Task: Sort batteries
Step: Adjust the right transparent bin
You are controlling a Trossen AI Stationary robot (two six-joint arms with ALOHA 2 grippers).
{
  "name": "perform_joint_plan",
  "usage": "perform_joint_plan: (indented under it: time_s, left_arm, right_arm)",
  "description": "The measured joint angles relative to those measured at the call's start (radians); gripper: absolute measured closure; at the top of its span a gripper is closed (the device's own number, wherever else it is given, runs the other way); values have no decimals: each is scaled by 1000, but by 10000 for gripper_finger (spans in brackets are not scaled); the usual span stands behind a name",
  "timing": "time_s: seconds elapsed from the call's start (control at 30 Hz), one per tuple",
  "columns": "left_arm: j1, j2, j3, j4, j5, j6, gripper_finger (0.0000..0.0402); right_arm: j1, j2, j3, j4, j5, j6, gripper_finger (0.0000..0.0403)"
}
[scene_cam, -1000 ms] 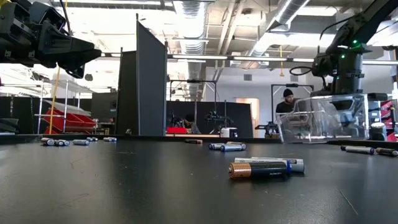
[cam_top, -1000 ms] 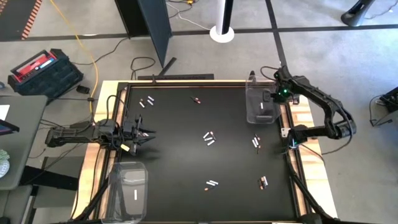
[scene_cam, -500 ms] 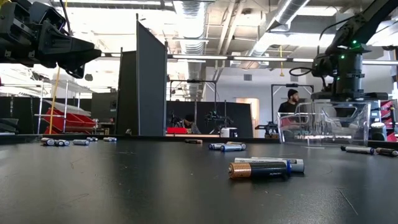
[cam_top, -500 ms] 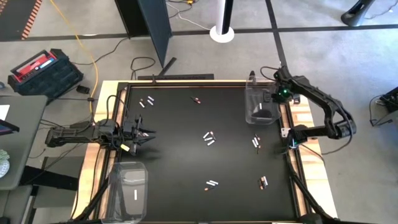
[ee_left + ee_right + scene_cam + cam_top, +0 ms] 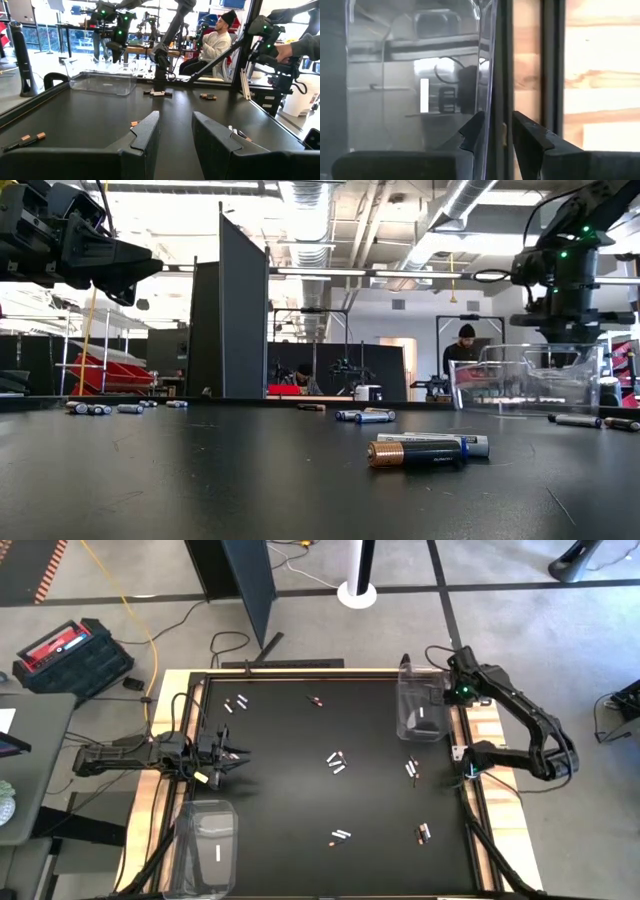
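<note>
Little had been sorted: one pale cell lay in each clear bin (image 5: 421,710), while most batteries (image 5: 336,761) remained scattered on the bench (image 5: 290,800). The right gripper (image 5: 447,692) was seen released above the far bin's rim, seemingly empty; the left gripper (image 5: 232,757) hovered parted, empty.

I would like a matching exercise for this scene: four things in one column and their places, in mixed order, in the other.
Things:
1. left gripper
2. right gripper
3. central batteries
4. red-and-black case

Places:
A. on the floor, off the table
B. fingers on either side of the clear bin wall
C. lying on the black mat
D. open and empty above the mat's left side

Pairs: 1-D, 2-B, 3-C, 4-A
</note>
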Motion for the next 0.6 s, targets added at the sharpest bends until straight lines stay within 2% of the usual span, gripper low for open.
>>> perform_joint_plan:
  time_s: [0.23,0.6]
  left_arm:
    - [0,0,0,0,0,0,290]
    - [0,0,0,0,0,0,290]
  right_arm:
    - [0,-7,0,-5,8,0,291]
    - [-1,-40,11,22,102,-41,295]
